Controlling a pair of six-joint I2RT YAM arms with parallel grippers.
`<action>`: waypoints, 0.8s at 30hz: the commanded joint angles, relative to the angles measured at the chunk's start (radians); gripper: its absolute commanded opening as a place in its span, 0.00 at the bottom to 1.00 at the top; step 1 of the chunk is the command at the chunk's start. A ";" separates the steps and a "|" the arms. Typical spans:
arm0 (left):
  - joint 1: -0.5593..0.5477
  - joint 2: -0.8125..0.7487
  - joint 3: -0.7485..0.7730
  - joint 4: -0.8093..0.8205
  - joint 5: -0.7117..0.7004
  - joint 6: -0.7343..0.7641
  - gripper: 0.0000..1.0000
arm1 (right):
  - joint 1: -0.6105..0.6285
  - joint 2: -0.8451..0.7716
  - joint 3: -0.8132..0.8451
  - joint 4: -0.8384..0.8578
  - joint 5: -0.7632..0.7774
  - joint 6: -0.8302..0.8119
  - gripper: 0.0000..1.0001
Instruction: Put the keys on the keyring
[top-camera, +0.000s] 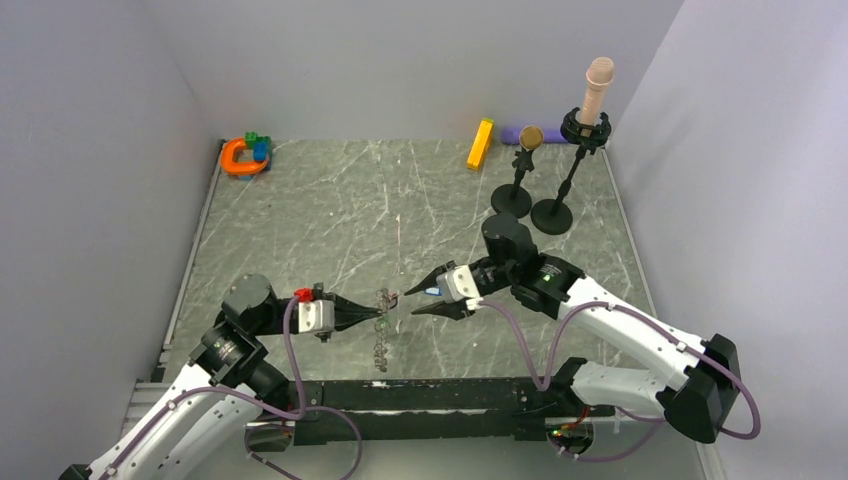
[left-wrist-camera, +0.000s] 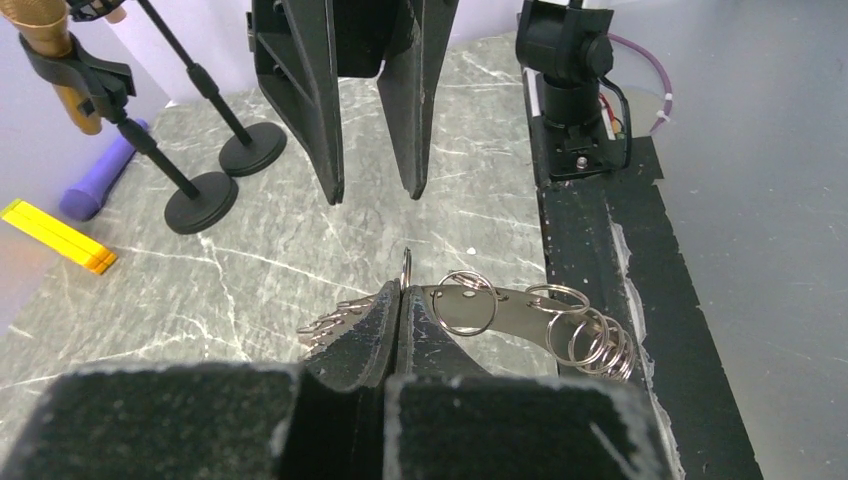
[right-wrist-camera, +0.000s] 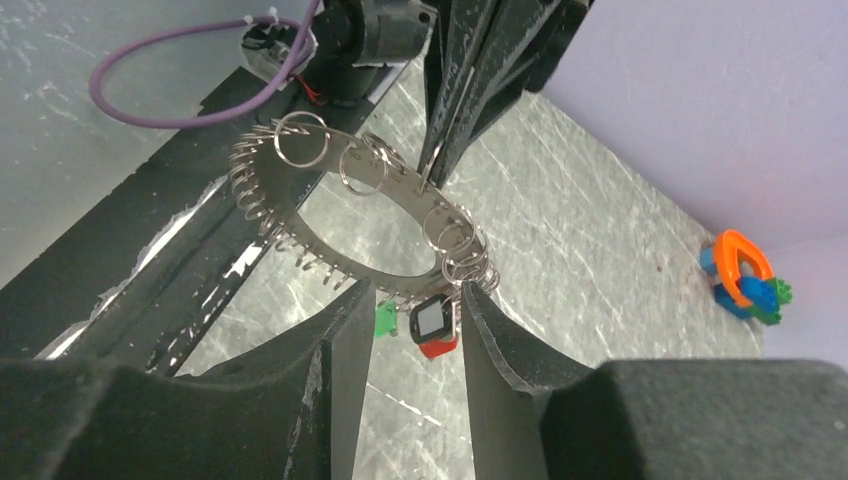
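Observation:
My left gripper (top-camera: 383, 309) is shut on the rim of the keyring (top-camera: 382, 330), which hangs from it above the table near the front edge. In the left wrist view the fingers (left-wrist-camera: 380, 330) pinch the flat silvery ring (left-wrist-camera: 510, 312), which carries several small split rings. In the right wrist view the keyring (right-wrist-camera: 300, 215) faces me, and green (right-wrist-camera: 386, 320), dark/white (right-wrist-camera: 434, 320) and red (right-wrist-camera: 437, 348) keys hang from its lower edge. My right gripper (right-wrist-camera: 417, 295) is open, one finger on each side of those keys, touching nothing. It is just right of the ring in the top view (top-camera: 411, 302).
An orange horseshoe toy (top-camera: 243, 155) with blocks lies at the back left. A yellow bar (top-camera: 480, 143), a purple cylinder (top-camera: 515, 134) and two black microphone stands (top-camera: 512, 196) (top-camera: 552, 213) are at the back right. A black rail (top-camera: 440, 395) runs along the near edge.

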 joint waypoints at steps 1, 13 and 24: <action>0.003 -0.029 0.023 0.032 -0.027 0.020 0.00 | 0.005 0.021 0.009 -0.016 0.072 0.020 0.41; 0.003 -0.034 0.013 0.031 -0.068 0.013 0.00 | -0.005 0.045 0.011 -0.012 0.074 0.072 0.38; 0.003 -0.084 -0.040 0.075 -0.237 -0.075 0.00 | -0.048 0.151 -0.001 -0.017 0.286 0.242 0.35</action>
